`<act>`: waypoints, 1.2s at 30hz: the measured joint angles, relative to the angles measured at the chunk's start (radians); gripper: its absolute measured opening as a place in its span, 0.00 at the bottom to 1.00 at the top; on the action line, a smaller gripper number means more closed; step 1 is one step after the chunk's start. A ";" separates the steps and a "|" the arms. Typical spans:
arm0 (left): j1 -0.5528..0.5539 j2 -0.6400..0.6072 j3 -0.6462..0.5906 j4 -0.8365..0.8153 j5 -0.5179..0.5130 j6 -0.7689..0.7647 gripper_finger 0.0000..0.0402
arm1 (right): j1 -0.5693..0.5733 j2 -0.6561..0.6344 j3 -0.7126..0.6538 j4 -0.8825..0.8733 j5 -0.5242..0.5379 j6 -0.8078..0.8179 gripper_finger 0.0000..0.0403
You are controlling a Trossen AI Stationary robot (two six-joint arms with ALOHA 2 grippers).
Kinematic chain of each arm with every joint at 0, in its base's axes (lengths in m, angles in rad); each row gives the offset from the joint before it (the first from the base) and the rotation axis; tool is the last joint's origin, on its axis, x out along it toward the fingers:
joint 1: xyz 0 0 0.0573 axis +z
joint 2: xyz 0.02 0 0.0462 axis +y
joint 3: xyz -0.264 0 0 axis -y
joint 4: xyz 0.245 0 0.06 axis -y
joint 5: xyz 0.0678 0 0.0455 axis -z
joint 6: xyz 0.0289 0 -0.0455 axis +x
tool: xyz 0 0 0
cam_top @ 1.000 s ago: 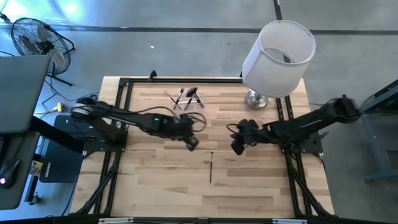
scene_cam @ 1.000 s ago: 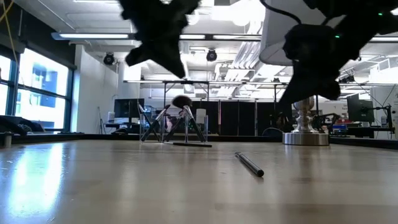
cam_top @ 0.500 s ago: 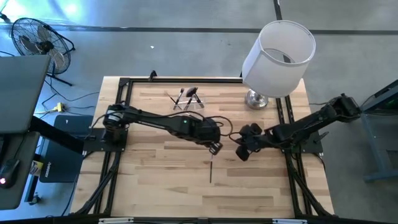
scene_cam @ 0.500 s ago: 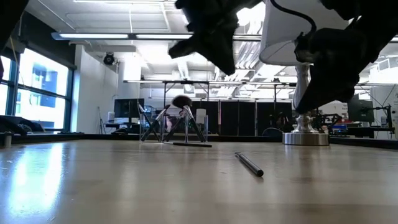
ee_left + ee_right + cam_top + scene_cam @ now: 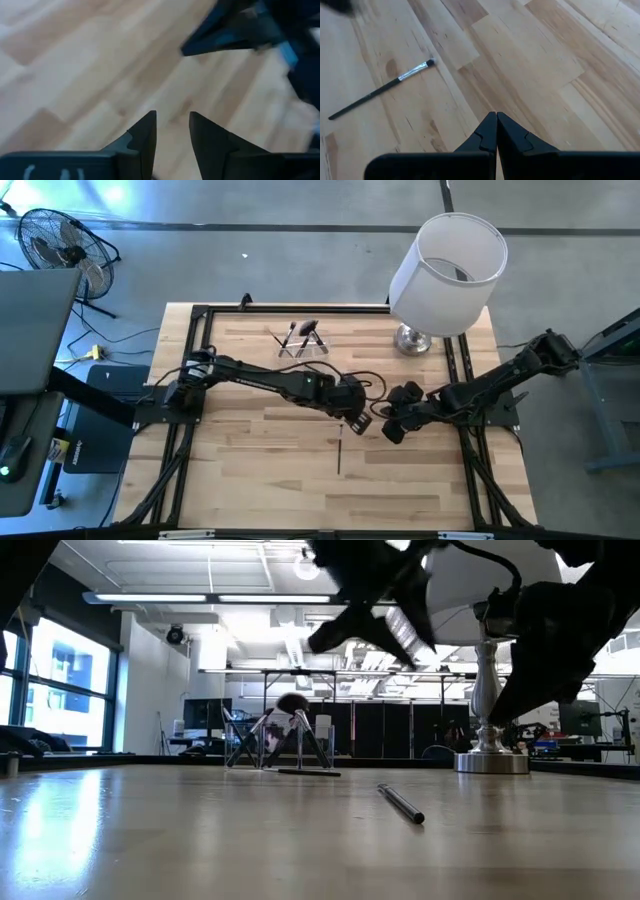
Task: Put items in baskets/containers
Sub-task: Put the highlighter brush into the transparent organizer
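The lone brush (image 5: 339, 451) lying just below centre of the tabletop (image 5: 250, 470) looks light, stiff and roll-prone, best pinched mid-handle by the slightly parted left pincer (image 5: 359, 424); the right pincer (image 5: 391, 432) is clenched empty.

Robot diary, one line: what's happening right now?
left gripper: open, above loose brush | right gripper: shut, empty | holder: brushes inside

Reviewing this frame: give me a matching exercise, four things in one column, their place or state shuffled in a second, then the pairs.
1 left gripper
2 right gripper
3 loose brush
4 lamp

a lying flat on the bare wood, mid-table
b fingers pressed together
c standing at the table's far right corner
d fingers slightly apart, empty

Pairs: 1-d, 2-b, 3-a, 4-c
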 joint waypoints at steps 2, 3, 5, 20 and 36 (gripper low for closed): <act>0.000 0.006 0.007 0.021 0.017 -0.055 0.29 | 0.000 0.000 0.000 -0.006 -0.003 0.003 0.00; 0.000 0.017 0.011 0.025 0.016 -0.092 0.29 | 0.000 0.000 0.000 -0.010 -0.002 0.008 0.00; 0.000 0.031 0.004 -0.024 0.009 -0.151 0.29 | 0.000 0.000 0.000 -0.014 -0.004 0.019 0.00; 0.007 0.136 0.000 -0.133 0.102 -0.302 0.29 | 0.004 0.000 0.000 -0.016 0.003 0.059 0.00; 0.007 0.217 0.008 -0.139 0.146 -0.291 0.29 | 0.004 0.000 0.000 -0.010 -0.003 0.086 0.00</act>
